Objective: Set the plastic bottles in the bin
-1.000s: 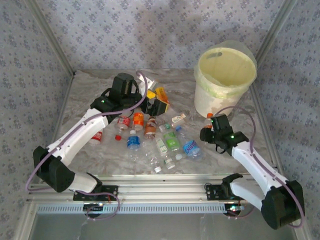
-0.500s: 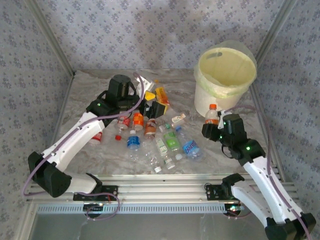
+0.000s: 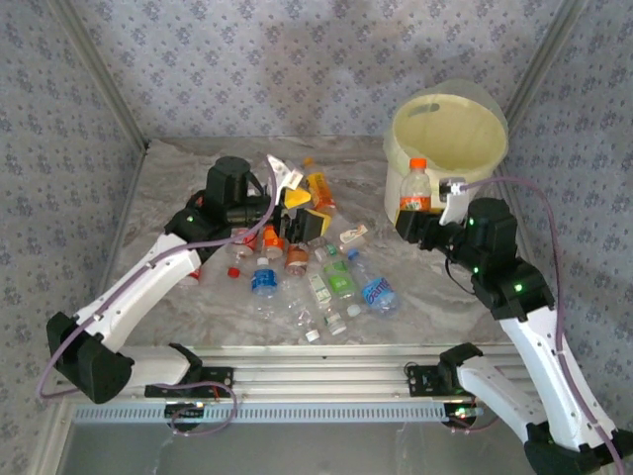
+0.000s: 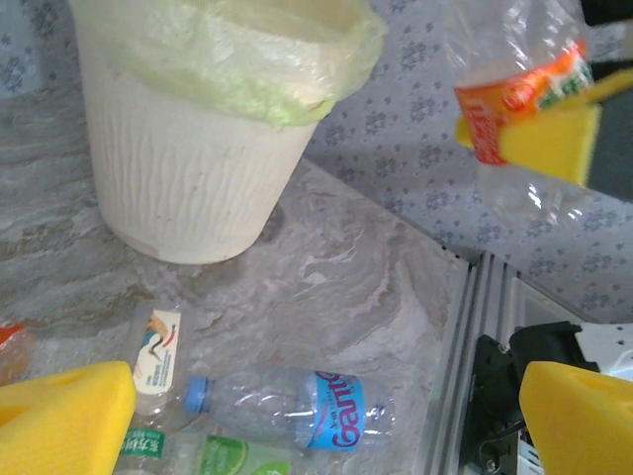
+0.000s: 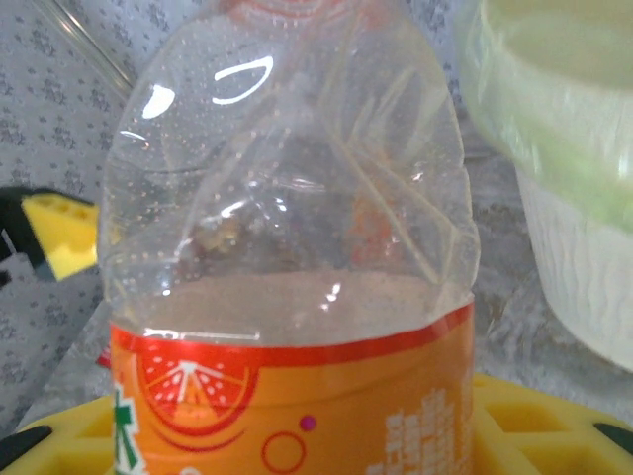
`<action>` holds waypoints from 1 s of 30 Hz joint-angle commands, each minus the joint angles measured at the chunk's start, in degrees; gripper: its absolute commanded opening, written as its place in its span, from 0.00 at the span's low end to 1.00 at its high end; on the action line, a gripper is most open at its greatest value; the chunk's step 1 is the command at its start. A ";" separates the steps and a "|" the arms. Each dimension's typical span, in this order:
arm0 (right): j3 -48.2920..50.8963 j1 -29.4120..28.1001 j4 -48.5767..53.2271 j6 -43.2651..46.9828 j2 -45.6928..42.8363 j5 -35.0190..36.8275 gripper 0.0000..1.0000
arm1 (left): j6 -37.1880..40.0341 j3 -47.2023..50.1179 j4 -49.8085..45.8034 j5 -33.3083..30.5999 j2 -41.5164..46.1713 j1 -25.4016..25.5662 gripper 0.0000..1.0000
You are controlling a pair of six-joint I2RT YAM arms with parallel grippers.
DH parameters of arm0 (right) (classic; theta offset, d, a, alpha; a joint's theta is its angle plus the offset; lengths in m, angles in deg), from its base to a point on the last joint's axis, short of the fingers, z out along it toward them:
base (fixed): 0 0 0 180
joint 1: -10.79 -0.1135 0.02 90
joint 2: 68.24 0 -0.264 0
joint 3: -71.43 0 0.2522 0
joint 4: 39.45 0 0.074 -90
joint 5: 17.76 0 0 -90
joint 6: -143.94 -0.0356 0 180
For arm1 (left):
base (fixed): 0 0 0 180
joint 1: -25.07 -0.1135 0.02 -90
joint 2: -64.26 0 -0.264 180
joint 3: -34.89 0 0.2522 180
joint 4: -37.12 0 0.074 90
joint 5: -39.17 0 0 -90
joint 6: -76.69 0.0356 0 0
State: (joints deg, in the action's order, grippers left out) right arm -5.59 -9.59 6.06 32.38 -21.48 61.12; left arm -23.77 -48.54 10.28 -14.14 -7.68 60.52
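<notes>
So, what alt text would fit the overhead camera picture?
The right gripper holds an orange-capped bottle upright next to the white bin. The left gripper, open, hovers above a cluster of small bottles on the marbled table.

My right gripper (image 3: 420, 212) holds one bottle (image 3: 416, 186) upright just in front of the bin (image 3: 450, 134), which stands at the far right corner of the table (image 3: 178, 188), while the other bottles (image 3: 321, 277) lie heaped mid-table to its left, under and just nearer than my left gripper (image 3: 307, 210).
</notes>
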 commanded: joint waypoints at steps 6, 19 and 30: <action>-14.88 1.18 -0.72 5.63 11.67 8.72 0.44 | -0.46 5.09 9.04 1.11 6.07 1.05 1.00; -34.70 12.89 7.92 9.72 30.75 12.94 0.42 | -1.28 8.49 12.14 -7.34 10.06 1.32 1.00; -45.43 21.86 16.43 10.40 44.83 5.94 0.42 | 0.11 7.58 9.87 -8.60 8.46 1.32 1.00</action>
State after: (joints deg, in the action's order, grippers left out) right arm -47.64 10.85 18.62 41.82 21.47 69.89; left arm -24.49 -40.30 20.27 -21.99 1.24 61.52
